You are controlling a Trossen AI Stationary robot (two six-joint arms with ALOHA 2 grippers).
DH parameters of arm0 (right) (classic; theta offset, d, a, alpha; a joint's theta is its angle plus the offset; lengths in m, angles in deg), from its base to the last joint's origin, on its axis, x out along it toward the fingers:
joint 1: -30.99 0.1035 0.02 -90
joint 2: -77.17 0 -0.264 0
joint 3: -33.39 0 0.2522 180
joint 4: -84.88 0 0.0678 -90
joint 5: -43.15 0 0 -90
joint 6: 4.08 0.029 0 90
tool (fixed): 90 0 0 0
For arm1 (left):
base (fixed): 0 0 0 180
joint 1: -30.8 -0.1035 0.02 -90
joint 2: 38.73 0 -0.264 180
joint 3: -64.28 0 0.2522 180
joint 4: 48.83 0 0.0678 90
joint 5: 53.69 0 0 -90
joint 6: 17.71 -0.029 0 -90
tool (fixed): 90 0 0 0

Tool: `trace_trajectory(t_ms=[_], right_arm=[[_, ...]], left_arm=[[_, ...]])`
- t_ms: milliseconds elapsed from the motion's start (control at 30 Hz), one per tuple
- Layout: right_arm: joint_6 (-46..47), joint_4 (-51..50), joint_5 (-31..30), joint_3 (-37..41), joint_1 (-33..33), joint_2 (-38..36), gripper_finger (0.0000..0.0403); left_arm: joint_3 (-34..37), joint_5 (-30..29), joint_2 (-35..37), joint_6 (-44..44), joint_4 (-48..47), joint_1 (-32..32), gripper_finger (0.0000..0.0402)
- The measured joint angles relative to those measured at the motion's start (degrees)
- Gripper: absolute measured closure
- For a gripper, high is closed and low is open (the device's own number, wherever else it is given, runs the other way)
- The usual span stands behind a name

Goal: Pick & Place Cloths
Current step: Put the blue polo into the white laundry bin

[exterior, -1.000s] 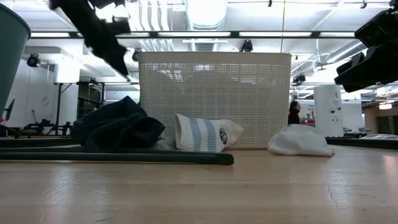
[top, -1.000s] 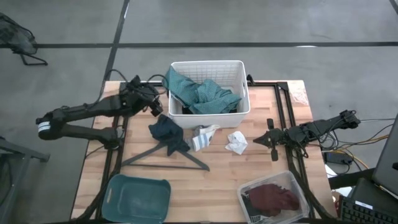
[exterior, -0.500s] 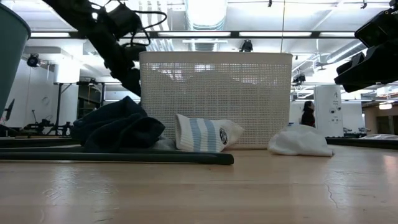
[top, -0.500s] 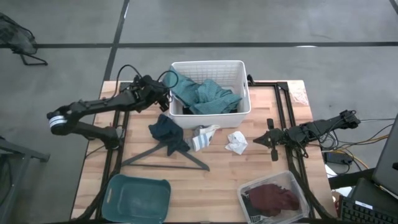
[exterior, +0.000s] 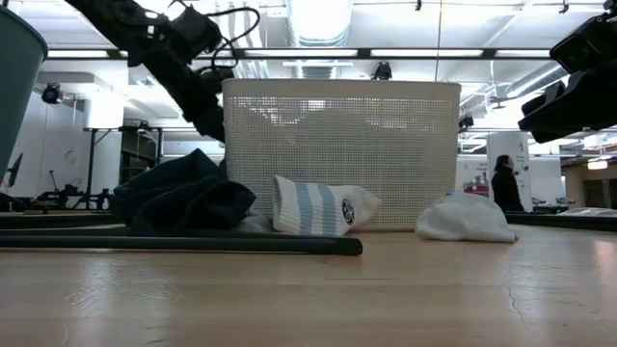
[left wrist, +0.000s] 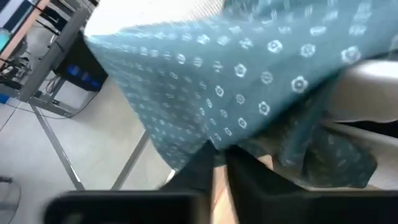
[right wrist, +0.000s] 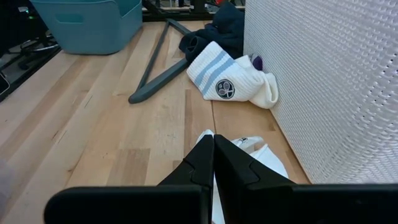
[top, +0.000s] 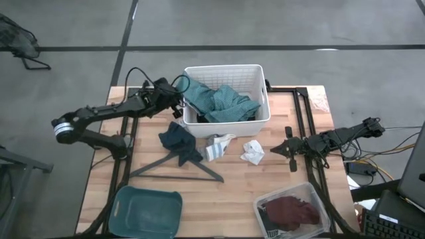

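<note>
A large teal-green cloth (top: 222,103) lies heaped in the white mesh basket (top: 260,73), one end draped over the basket's left rim. My left gripper (top: 179,101) is at that rim, shut on the draped end. On the table in front of the basket lie a navy cloth (top: 179,141), a striped white piece (top: 216,147) and a small white cloth (top: 252,153). A maroon cloth (top: 290,211) sits in a clear tub. My right gripper (top: 290,151) hovers shut at the table's right, to the right of the white cloth (right wrist: 249,152). My left gripper pinches the teal cloth's draped end (left wrist: 208,140) between its two fingers, at the basket's left rim. It comes from the table's left, slanting down. One layer or several, I cannot tell. The rest of the cloth stays heaped in the basket.
A dark grey hanger (top: 176,167) lies on the table under the navy cloth. A teal bin (top: 147,211) stands at the near left and the clear tub (top: 312,194) at the near right. Black frame rails (top: 307,126) run along the table's sides.
My left gripper has gone toward the table's right and far edges, from beside the basket to its left rim, where it now has the teal cloth. The basket has slid a little toward the table's right.
</note>
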Motion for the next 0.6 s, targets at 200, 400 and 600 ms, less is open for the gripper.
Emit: trace_trajectory(t_ms=[200,400,600], right_arm=[[0.0,0.0,0.0,0.0,0.0,0.0,0.0394],[0.0,0.0,0.0,0.0,0.0,0.0,0.0394],[0.0,0.0,0.0,0.0,0.0,0.0,0.0394]], left_arm=[[-0.1,4.6,5.8,0.1,0.1,0.0,0.0397],[-0.1,8.2,13.7,0.7,-0.1,0.0,0.0399],[-3.0,16.5,17.1,4.9,2.2,0.0,0.0400]])
